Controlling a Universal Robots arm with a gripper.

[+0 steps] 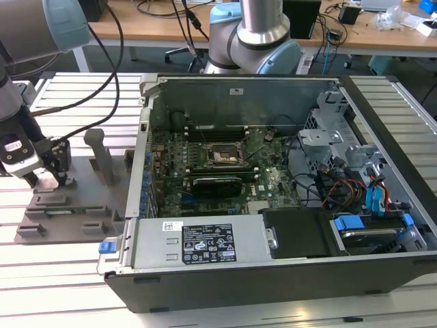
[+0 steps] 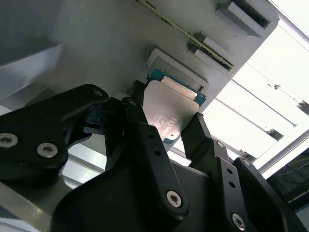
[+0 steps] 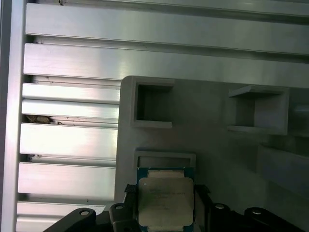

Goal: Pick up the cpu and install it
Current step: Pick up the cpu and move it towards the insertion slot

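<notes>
The pick-up step looks to be in hand. The one black two-fingered claw (image 2: 166, 117) is pressed in on the cpu (image 2: 171, 107), a small flat square chip with a silvery-grey metal top and a thin teal-green rim. One finger sits on each of two opposite edges, so the chip appears pinched between the tips. In the first wrist view the same chip (image 3: 165, 205) lies between the claw's tips, just short of a shallow pale raised frame on the flat grey fixture plate (image 3: 219, 154). Whether it has cleared the plate I cannot tell. Beyond the tips the plate carries two open square pockets (image 3: 152, 104), and past the plate run the silvery ribbed slats of the aluminium table (image 3: 72, 63). In the exterior view the claw (image 1: 46, 179) is low over the plate. Well apart from it, towards that view's right, stands one open dark grey computer case (image 1: 205, 239) with one dark square socket frame (image 1: 222, 156) on its green board. I judge that any move from here calls for a level, even grip and a straight lift.
</notes>
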